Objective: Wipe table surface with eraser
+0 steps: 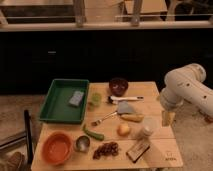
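The eraser (138,149) lies flat on the tabletop (159,141) at the lower right of the frame, a dark block with a pale strip, just right of a heap of small brown fruit (106,149) and below a clear cup (147,129). The white arm comes in from the right, and its gripper (167,118) hangs at the tabletop's right edge in the middle right of the frame, pointing down, fingers spread and holding nothing, well apart from the eraser. A green tray (50,107) at the upper left holds a blue-grey sponge (76,98). An orange bowl (57,148) sits lower left, a dark bowl (118,86) at the top centre, and a fork (103,119) lies mid-table.
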Available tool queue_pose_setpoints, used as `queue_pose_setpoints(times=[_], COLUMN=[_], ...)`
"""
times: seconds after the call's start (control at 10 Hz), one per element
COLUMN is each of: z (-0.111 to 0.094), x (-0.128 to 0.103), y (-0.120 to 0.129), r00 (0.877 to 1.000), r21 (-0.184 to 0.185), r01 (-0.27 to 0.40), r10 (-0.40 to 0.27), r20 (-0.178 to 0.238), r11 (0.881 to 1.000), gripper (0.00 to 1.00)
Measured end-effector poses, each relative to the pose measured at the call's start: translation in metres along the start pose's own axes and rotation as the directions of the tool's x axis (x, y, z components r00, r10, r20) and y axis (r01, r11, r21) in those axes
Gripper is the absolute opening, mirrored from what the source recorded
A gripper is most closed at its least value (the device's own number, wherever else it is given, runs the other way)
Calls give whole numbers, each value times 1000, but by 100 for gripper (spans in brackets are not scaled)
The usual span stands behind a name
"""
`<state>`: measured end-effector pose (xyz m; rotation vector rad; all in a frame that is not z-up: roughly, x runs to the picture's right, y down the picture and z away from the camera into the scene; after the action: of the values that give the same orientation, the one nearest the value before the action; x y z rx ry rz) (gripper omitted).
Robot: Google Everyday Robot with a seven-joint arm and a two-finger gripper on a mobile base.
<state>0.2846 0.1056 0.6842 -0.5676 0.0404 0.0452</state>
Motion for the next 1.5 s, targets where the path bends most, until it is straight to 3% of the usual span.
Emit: queue_pose_setpoints(times=[1.3, 1.5], z=[0, 6], x=[0, -4], y=[0, 6], r00=[1000, 999], r21=[0, 6], r01=[0, 40], r10=[0, -40], r20=[0, -14], r11=[1000, 999], gripper=[80, 80])
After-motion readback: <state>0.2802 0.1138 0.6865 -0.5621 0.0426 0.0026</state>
